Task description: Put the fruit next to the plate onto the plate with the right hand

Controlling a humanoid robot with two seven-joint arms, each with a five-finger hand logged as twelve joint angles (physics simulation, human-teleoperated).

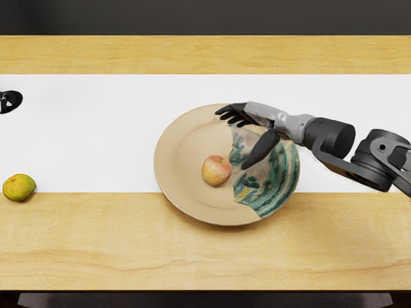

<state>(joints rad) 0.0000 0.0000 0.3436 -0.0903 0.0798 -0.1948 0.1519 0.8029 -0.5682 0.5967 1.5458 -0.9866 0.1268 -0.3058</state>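
Note:
A red-yellow apple (216, 170) lies on the round tan plate (186, 154), near its middle. The plate's right part carries a green painted pattern. My right hand (247, 131) hovers over the plate's upper right, its arm coming in from the right edge. The fingers are spread and hold nothing; the thumb (260, 149) points down toward the apple, a short gap away from it. A black object with white marks shows at the left edge.
A yellow-green lemon-like fruit (18, 187) lies at the far left, on the edge of the white table runner (96, 135). Wooden table (192, 244) surface runs along the front and back.

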